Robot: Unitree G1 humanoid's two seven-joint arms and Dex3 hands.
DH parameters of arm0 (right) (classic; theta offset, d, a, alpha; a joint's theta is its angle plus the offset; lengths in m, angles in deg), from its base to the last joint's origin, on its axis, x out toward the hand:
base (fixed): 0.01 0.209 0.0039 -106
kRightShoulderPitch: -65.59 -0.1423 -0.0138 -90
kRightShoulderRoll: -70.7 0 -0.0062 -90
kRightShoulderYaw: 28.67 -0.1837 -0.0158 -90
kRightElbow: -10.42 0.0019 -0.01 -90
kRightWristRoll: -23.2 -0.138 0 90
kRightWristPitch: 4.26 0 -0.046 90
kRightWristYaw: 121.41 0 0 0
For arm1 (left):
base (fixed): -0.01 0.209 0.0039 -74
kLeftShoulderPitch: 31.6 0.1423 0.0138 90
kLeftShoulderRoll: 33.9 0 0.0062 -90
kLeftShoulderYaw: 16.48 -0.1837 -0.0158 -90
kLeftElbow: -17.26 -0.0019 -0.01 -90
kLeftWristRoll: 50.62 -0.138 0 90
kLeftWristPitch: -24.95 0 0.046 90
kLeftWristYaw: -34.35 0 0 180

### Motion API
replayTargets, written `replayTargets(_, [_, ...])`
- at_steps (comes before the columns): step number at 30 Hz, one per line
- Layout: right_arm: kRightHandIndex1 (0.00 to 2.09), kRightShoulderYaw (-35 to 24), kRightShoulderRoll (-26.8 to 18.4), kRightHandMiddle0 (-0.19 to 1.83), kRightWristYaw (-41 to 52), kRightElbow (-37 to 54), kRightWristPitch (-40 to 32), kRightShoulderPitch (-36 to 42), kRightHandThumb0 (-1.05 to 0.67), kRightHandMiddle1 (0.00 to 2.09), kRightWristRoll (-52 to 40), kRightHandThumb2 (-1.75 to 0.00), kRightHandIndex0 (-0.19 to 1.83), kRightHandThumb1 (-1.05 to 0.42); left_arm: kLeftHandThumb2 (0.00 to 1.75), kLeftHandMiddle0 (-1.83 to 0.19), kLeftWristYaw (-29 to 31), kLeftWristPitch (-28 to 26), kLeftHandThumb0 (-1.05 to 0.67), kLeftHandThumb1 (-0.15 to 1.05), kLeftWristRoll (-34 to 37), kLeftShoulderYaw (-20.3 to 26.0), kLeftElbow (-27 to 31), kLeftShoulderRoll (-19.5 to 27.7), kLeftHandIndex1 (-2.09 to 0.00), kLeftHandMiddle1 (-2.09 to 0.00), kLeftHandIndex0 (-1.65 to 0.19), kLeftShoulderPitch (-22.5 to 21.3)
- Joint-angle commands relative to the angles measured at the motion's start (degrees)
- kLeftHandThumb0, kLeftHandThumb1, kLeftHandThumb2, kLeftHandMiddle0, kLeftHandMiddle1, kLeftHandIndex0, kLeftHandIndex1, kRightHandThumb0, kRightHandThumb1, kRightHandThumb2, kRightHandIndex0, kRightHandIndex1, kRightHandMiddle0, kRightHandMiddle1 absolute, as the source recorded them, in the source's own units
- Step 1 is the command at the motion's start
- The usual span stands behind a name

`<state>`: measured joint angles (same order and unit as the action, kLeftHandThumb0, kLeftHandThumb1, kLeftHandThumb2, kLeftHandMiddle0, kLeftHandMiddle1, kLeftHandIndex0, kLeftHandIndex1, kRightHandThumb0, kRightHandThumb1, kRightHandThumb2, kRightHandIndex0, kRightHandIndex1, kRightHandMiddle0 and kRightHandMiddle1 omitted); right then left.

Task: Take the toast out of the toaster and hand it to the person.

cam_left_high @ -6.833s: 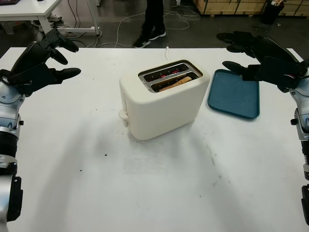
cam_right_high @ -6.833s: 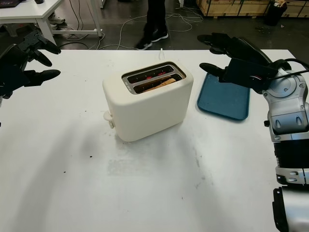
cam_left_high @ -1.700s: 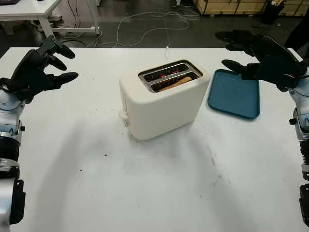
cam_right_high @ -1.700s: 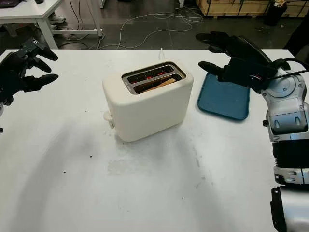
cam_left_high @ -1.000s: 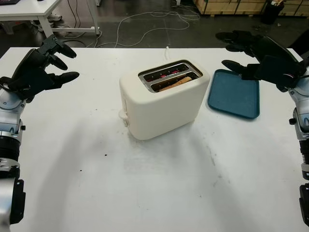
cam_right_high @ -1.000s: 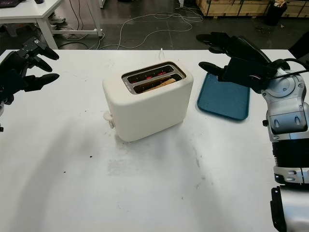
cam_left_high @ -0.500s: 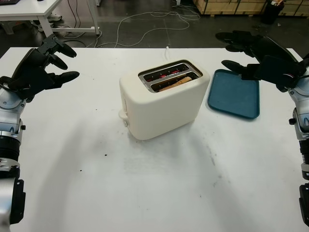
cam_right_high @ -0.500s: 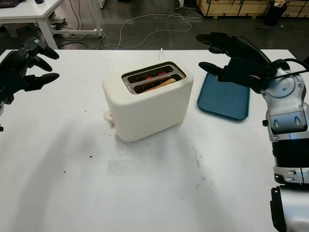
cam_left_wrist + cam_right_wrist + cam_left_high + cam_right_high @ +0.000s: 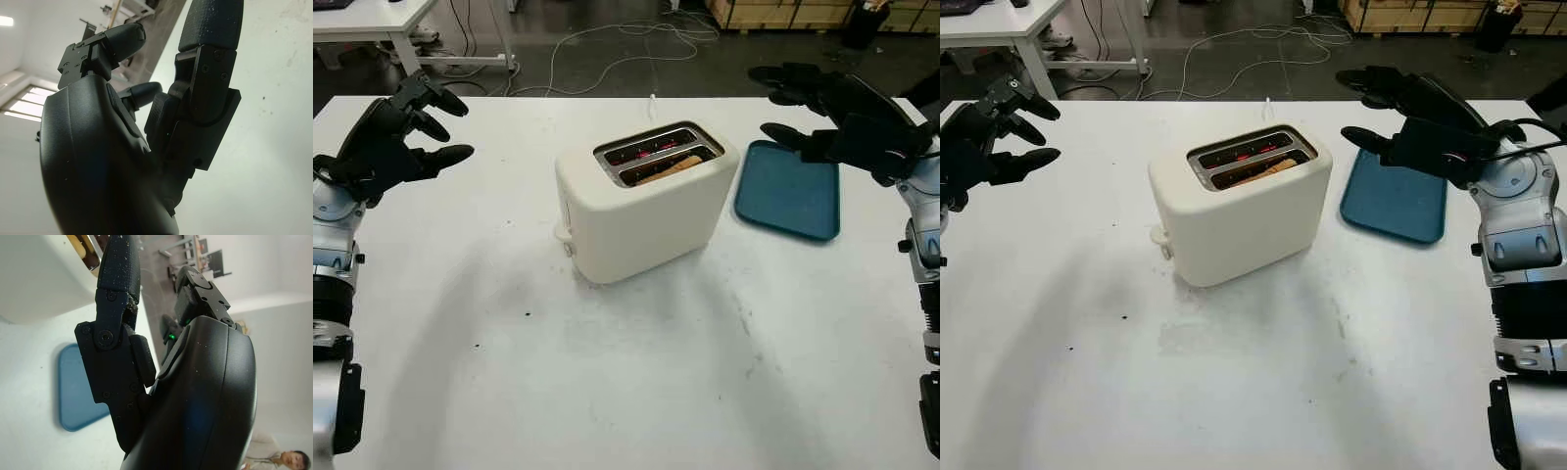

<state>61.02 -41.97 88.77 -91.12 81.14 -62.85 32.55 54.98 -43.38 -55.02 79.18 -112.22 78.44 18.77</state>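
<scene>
Cream toaster [image 9: 646,201] sits mid-frame on the white table [image 9: 636,392], slots up, rear slot glowing red. The toast [image 9: 668,167] lies low in the front slot, only its top edge showing just below the rim. I hold the left hand [image 9: 386,137] open in the air at the upper left of the frame, well apart from the toaster, nothing in it. The right hand [image 9: 837,113] is open too, at the upper right, hovering over the far edge of the blue tray [image 9: 790,193], which lies just right of the toaster. White cord [image 9: 652,102] runs off the table's far edge behind the toaster. Dark specks [image 9: 527,314] mark the table at lower left. Nothing stands between either hand and the slots. A person [image 9: 288,460] sits at the lower right corner of the right wrist view.
</scene>
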Motion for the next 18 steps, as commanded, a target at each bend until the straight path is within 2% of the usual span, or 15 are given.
replayTargets(1, [0.66, -1.22, -0.69, 0.32, -0.25, -0.15, 1.43, -0.02, -0.84, 0.01, -0.95, -0.51, 0.00, -0.92, 0.20, 0.00, -0.41, -0.53, -1.05, 0.92, 0.19, -0.25, 1.12, -0.85, -1.46, -1.72, 0.00, -0.98])
replayTargets(6, [0.64, -2.25, -2.60, 0.30, 1.52, -2.42, 2.98, -0.23, -0.86, 0.00, -1.68, -0.53, 0.00, -0.92, 0.21, 0.00, -0.99, -1.91, -1.05, 0.92, -1.09, -0.90, 4.26, -1.29, -1.43, -1.71, 0.00, -0.60])
replayTargets(9, [0.62, -2.48, -3.48, 0.29, 2.33, -5.02, 5.92, -0.78, -0.85, 0.00, -2.35, -0.56, 0.00, -0.92, 0.21, 0.00, -1.70, -4.21, -1.05, 0.92, -1.68, -1.00, 9.70, -1.60, -1.23, -1.48, 0.00, 0.86])
replayTargets(14, [0.60, -2.53, -3.71, 0.28, 2.60, -8.70, 8.74, -1.85, -0.81, 0.00, -2.98, -0.57, 0.00, -0.92, 0.19, 0.00, -1.67, -13.22, -1.05, 0.92, -2.32, -0.27, 24.98, -1.18, -0.74, -0.91, 0.00, 5.97])
replayTargets(16, [0.59, -2.54, -3.44, 0.27, 2.37, -8.56, 8.96, -1.75, -0.82, 0.00, -2.99, -0.57, 0.00, -0.92, 0.17, 0.00, -1.30, -16.39, -1.05, 0.92, -1.68, 0.47, 30.14, -1.12, -0.62, -0.76, 0.00, 7.97])
replayTargets(18, [0.60, -2.25, -3.23, 0.27, 1.98, -8.09, 9.29, -1.62, -0.83, 0.00, -2.53, -0.58, 0.00, -0.92, 0.15, 0.00, -1.06, -19.07, -1.05, 0.92, -1.40, 1.12, 33.77, -0.97, -0.57, -0.70, 0.00, 9.33])
